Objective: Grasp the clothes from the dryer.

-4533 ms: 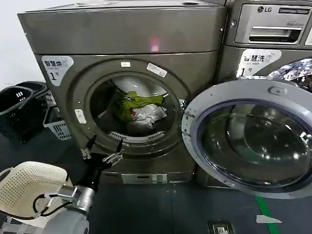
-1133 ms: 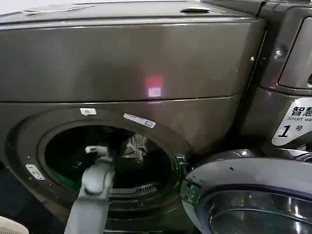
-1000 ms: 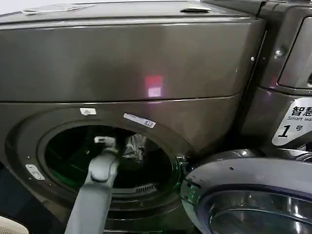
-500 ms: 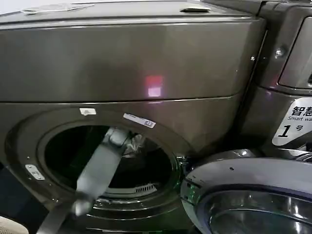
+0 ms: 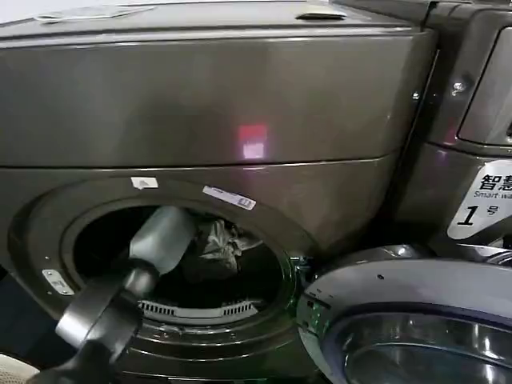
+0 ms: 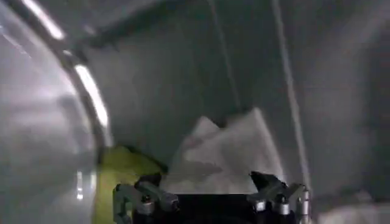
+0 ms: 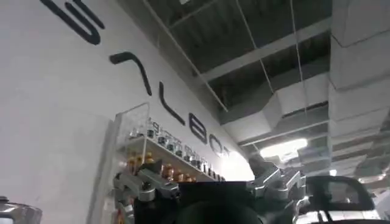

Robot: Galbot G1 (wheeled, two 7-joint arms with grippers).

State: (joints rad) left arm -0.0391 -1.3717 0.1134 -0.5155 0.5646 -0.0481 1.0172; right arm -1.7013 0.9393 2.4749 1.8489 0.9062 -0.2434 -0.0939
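Jaws spread, left gripper [image 6: 210, 196] deeper toward clothes [image 6: 225, 155].

In the head view the left arm [image 5: 156, 244] reaches into the dryer [image 5: 200, 120] and covers its own gripper and most of the clothes [image 5: 216, 240]. The glass door [image 5: 400, 336] is cut by the frame's edge. In the left wrist view the picture's edge crops the left gripper [image 6: 210, 198] and the drum is blurred.

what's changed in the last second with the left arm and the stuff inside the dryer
The left arm has pushed deeper through the bronze-grey dryer's round porthole, bringing the open left end effector up against the white cloth and yellow-green cloth. Nothing is grasped yet. The chrome-rimmed glass door stayed open.
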